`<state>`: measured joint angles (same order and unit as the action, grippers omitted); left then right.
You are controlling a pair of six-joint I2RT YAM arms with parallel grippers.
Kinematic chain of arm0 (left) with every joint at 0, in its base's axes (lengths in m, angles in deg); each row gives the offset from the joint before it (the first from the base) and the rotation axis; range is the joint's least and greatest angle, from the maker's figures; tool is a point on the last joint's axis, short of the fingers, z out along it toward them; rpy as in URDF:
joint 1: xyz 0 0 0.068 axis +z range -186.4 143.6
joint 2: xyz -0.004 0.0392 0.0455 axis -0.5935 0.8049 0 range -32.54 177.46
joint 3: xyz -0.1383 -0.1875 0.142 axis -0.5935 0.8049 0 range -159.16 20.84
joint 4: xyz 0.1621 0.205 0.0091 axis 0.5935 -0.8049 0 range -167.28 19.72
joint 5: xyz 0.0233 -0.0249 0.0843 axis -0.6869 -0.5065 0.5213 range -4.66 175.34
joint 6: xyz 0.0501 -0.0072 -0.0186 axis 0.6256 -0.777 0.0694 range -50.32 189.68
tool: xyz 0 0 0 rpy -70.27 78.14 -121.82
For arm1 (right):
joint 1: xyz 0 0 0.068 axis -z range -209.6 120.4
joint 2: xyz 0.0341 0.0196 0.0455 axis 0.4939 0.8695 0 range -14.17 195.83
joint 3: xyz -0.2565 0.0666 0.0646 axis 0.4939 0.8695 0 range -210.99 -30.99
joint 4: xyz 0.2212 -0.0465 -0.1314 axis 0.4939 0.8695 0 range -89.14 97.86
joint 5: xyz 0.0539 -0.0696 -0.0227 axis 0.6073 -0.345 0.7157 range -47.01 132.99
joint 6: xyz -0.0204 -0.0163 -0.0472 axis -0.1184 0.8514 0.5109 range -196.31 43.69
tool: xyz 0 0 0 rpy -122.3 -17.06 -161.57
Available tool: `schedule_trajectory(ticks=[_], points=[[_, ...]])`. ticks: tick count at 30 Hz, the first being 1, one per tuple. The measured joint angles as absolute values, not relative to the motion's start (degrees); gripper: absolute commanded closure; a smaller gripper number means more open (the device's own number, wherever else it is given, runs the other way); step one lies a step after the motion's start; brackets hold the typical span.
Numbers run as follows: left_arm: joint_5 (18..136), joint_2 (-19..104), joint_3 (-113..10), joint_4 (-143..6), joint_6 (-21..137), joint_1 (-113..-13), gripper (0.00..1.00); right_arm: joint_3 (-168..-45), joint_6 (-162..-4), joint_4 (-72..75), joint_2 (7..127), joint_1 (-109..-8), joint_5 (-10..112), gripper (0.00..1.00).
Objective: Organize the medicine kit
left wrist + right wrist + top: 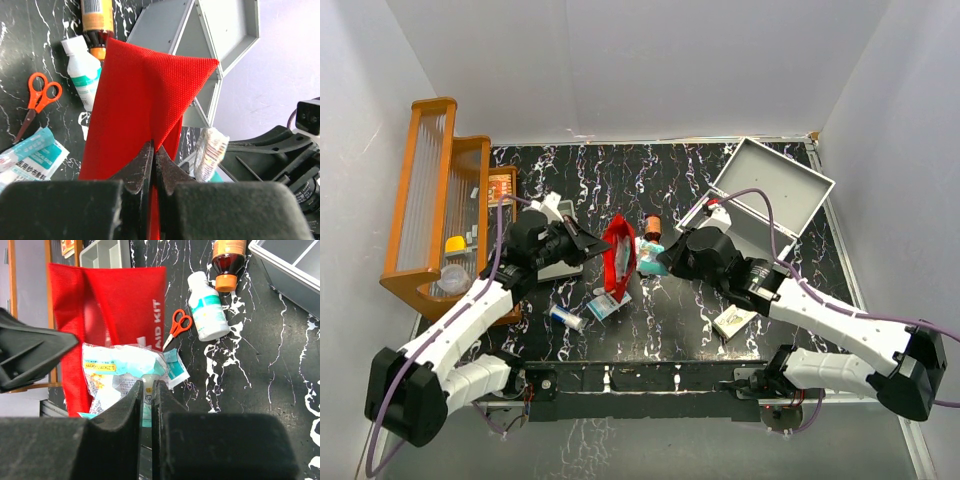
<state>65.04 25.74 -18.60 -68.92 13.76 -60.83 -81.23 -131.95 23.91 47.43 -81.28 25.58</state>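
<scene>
Right now I have the left gripper (154, 152) pinched tight on the edge of the red pouch (145, 100), which stands up off the black marble table (670, 170) near the middle. The right gripper (147, 390) is clamped on a clear plastic packet (117, 370) of dressings, just beside the pouch's open side; the words "AID KIT" run along the pouch there.

The medicine kit (790, 190) lies at the far right of the table with its lid open, well to the right of the left gripper and near the right one, behind and to the right of that wrist. From the right wrist camera I see only its corner at the upper right edge; the amber bottle (227, 260) and the white bottle (207, 312) lie between it and the fingers, with the orange scissors (176, 326) just left of the white bottle. From the left wrist camera the kit's grey compartments show beyond the pouch's raised corner. Neither gripper touches the kit.

A small grey tray (105, 252) sits to the left of the pouch, and a wooden rack (425, 200) stands at the left edge.
</scene>
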Motion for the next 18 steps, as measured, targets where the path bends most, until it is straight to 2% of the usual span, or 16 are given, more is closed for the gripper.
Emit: schedule_trajectory(ticks=[8, 18], points=[[62.31, 31.03, -12.64, -57.83, 8.05, -61.29, 1.00, -81.41, -131.79, 22.64, 49.09, -81.23, 27.17, 1.00], [62.11, 31.89, -6.34, -50.80, 4.82, -62.16, 1.00, -81.41, -133.59, 12.76, 55.69, -81.06, 32.79, 1.00]])
